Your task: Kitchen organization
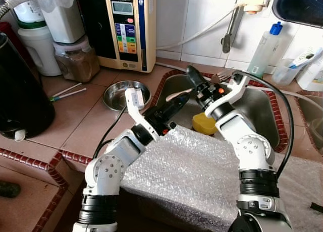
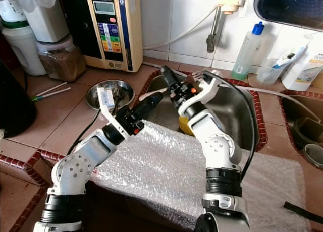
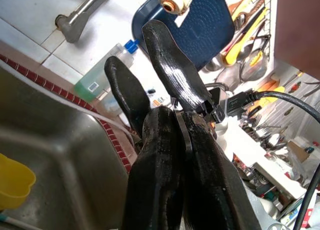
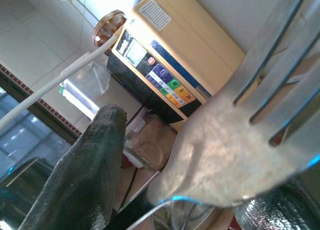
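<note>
My two grippers meet over the sink (image 1: 262, 116). The left gripper is clamped on a fork (image 4: 240, 155) (tines close to the right wrist camera); just beside it, the right gripper has its fingers apart, holding nothing.

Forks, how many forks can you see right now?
1. The fork is held in the left gripper above the sink. More may lie hidden in the steel bowl.
</note>
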`<state>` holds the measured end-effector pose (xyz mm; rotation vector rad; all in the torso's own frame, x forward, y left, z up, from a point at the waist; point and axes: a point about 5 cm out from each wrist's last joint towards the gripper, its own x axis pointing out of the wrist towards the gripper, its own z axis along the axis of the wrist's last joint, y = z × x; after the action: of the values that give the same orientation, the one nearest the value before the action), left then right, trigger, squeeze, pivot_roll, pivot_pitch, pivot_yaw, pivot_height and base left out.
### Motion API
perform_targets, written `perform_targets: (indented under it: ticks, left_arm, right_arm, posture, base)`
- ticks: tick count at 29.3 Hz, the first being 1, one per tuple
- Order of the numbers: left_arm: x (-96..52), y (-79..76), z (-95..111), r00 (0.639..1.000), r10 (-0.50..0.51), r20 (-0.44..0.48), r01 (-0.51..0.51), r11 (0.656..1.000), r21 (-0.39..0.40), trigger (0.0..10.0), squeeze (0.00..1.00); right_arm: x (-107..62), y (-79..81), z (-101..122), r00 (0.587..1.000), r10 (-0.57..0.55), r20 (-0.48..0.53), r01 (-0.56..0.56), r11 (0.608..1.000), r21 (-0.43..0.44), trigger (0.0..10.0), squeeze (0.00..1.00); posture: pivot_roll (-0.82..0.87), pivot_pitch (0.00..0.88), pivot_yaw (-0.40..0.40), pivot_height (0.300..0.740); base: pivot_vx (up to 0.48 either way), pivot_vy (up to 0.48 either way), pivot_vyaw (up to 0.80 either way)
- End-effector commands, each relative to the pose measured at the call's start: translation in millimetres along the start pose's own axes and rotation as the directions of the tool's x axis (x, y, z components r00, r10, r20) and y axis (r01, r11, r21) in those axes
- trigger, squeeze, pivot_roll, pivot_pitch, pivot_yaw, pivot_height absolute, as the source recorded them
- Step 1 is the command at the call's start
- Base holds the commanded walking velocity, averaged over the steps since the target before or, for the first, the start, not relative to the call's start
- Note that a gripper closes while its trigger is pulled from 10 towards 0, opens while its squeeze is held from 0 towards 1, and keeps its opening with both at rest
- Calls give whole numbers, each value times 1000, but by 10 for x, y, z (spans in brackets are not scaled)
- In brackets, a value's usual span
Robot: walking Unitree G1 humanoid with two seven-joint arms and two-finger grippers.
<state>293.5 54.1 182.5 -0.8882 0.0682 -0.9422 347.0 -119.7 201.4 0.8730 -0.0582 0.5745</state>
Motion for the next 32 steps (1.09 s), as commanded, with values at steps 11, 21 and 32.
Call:
perform_targets:
  ticks: [11, 21, 32]
  left_arm:
    - [-19, 16, 39, 1000, 23, 21, -23, 1000, 1, 0, 0]
    - [-22, 39, 59, 999, 37, 18, -37, 999, 10, 0, 0]
    - [-63, 252, 84, 976, 212, 50, -215, 974, 66, 3843, 0]
  right_arm:
    - [-46, -28, -2, 1000, 5, -11, -5, 1000, 5, 0, 0]
    - [-58, -79, 53, 1000, -22, 11, 22, 1000, -5, 0, 0]
    - [-52, -102, 54, 999, -42, 15, 42, 999, -12, 0, 0]
  posture:
    - [12, 0, 19, 740]
    - [13, 0, 25, 740]
    - [12, 0, 22, 740]
  base:
    - [0, 0, 0]
    - [0, 0, 0]
    - [0, 0, 0]
